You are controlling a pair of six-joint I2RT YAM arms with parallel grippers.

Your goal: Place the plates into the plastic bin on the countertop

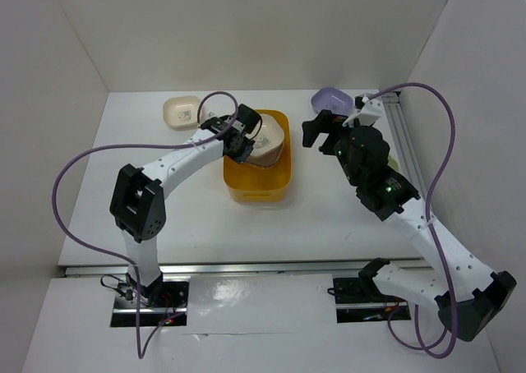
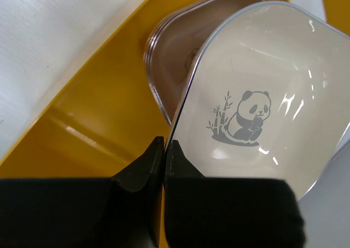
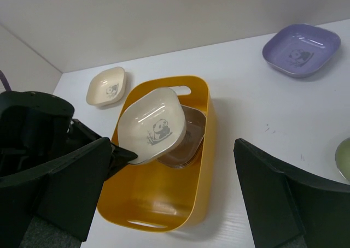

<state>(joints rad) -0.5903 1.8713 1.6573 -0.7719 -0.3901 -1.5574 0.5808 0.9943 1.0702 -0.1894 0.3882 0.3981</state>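
plastic bin (image 1: 256,188): orange-yellow, plain, glossy
upper plate in bin (image 2: 257,57): cream; grey panda-and-bamboo print at centre; thin pale grey edge
lower plate in bin (image 3: 191,147): brown-mauve; print hidden
plate at bin's 10 o'clock (image 3: 106,87): cream; small grey print
plate at bin's 2 o'clock (image 3: 301,48): lavender; small dark panda print
countertop (image 1: 329,217): plain white
left gripper (image 2: 164,149): black
cables (image 1: 74,168): purple

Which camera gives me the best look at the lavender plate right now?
Right wrist: the lavender plate shows whole and unobstructed, its panda print visible. Top external shows it small and partly covered by the right arm. Left wrist does not show it.
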